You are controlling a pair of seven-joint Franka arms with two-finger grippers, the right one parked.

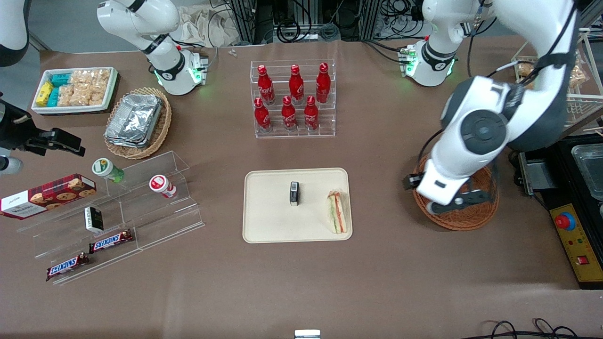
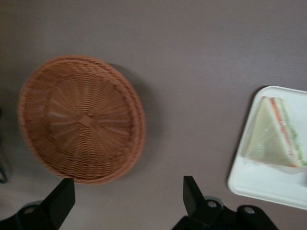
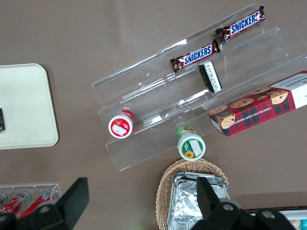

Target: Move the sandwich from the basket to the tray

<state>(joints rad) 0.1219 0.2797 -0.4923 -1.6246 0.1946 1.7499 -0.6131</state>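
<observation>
The sandwich (image 1: pixel 337 214) (image 2: pixel 273 139), a pale wedge with green, red and orange layers, lies flat on the cream tray (image 1: pixel 268 212) (image 2: pixel 268 187), near the tray's edge toward the working arm's end. The round reddish-brown basket (image 1: pixel 464 219) (image 2: pixel 81 120) stands on the table beside the tray and holds nothing that shows; the arm hides most of it in the front view. My left gripper (image 1: pixel 459 200) (image 2: pixel 127 199) hangs above the basket, open wide, with nothing between its fingers (image 2: pixel 192 194).
A small black packet (image 1: pixel 294 193) lies near the tray's middle. A clear rack of red bottles (image 1: pixel 293 101) stands farther from the front camera than the tray. A clear stepped shelf (image 1: pixel 141 207) with snacks lies toward the parked arm's end. A black control box (image 1: pixel 577 235) sits beside the basket.
</observation>
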